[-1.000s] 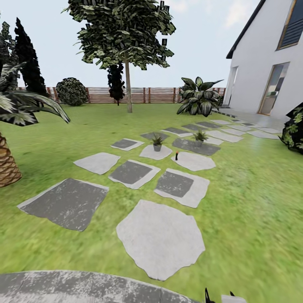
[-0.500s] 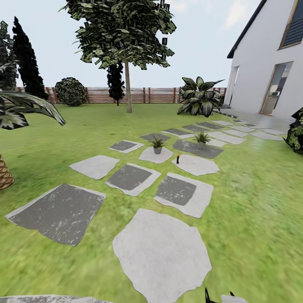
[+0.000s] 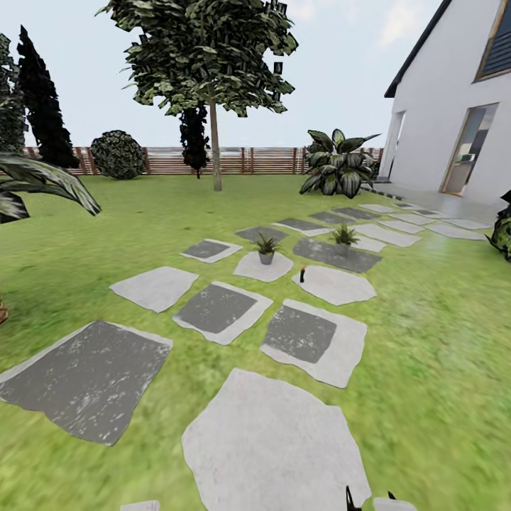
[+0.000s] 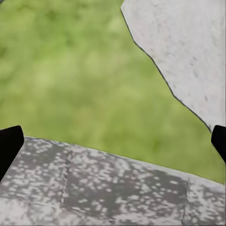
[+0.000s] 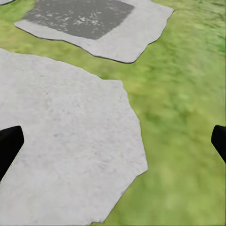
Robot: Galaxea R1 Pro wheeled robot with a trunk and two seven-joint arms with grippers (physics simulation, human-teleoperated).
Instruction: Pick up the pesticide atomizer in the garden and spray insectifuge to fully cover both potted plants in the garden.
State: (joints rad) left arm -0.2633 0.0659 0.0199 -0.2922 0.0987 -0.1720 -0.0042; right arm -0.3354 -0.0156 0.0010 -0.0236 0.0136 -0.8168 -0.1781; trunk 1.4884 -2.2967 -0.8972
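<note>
pesticide atomizer (image 3: 302,273) on stepping stone (image 3: 333,285) | 2 potted plants (image 3: 266,249) (image 3: 344,238) behind it | fence (image 3: 213,160) farthest back

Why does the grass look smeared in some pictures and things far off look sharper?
Head view: the lawn blurs toward the bottom and right, while the tree, fence and two potted plants stay fairly crisp. Both wrist views: grass is a soft green smear, with the stone edges clearer.

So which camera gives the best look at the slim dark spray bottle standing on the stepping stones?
The head view: the slim dark spray bottle stands upright, small and distant, at a pale stepping stone's edge, between the two potted plants. The wrist views look down at nearby stone and grass instead.
</note>
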